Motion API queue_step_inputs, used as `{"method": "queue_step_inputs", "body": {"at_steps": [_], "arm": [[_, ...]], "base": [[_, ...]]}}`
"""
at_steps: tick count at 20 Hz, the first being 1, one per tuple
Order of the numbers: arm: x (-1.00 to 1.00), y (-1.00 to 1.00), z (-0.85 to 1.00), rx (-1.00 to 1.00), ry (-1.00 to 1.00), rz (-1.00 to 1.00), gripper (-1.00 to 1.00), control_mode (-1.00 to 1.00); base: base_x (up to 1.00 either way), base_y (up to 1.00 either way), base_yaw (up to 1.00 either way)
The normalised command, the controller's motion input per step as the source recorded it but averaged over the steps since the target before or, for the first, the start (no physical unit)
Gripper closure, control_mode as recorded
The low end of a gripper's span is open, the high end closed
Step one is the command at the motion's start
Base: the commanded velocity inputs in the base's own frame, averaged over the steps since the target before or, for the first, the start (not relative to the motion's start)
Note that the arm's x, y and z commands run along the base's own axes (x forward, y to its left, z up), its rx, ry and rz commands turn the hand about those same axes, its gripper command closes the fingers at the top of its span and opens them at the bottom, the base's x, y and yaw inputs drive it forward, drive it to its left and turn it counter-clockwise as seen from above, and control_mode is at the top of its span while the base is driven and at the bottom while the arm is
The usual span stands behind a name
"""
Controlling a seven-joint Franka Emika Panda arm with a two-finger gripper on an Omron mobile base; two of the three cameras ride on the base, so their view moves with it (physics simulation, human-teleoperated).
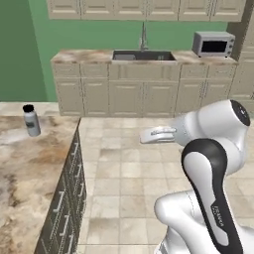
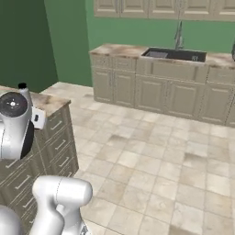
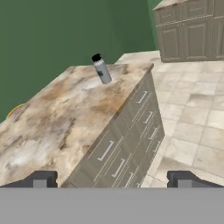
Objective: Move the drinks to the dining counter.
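A pale grey bottle [image 1: 31, 120] [image 3: 101, 69] with a black cap stands upright near the far corner of the dining counter [image 1: 30, 168] [image 3: 65, 113], a marbled beige-and-brown top over drawers with silver handles. In the right base view the bottle [image 2: 24, 92] peeks out from behind my arm, on the counter [image 2: 50, 102]. My gripper [image 3: 111, 179] hangs open over the floor beside the counter, well short of the bottle, with nothing between its fingers. In the left base view the hand [image 1: 149, 135] points left over the floor, to the right of the counter. The dark red bottle is out of view.
A back counter with a sink [image 1: 143, 55] and a microwave [image 1: 213, 44] runs along the green wall. Tiled floor [image 1: 124, 163] lies between it and the dining counter. A yellow rim [image 3: 15, 109] shows at the dining counter's far left edge.
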Motion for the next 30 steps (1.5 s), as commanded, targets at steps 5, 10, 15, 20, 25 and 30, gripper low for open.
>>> {"method": "queue_step_inputs", "body": {"at_steps": [5, 10, 15, 20, 25, 30], "arm": [[0.0, 0.0, 0.0, 0.0, 0.0, 0.0, -1.0, 1.0], [0.0, 0.0, 0.0, 0.0, 0.0, 0.0, -1.0, 1.0], [0.0, 0.0, 0.0, 0.0, 0.0, 0.0, -1.0, 1.0], [0.0, 0.0, 0.0, 0.0, 0.0, 0.0, -1.0, 1.0], [0.0, 0.0, 0.0, 0.0, 0.0, 0.0, -1.0, 1.0], [0.0, 0.0, 0.0, 0.0, 0.0, 0.0, -1.0, 1.0]], "base": [[-0.62, -0.04, 0.81], [-0.63, -0.01, 0.81], [-0.56, 0.0, 0.83], [-0.56, 0.0, 0.83], [-0.6, -0.03, 0.82], [-0.91, -0.09, 0.7]]}}
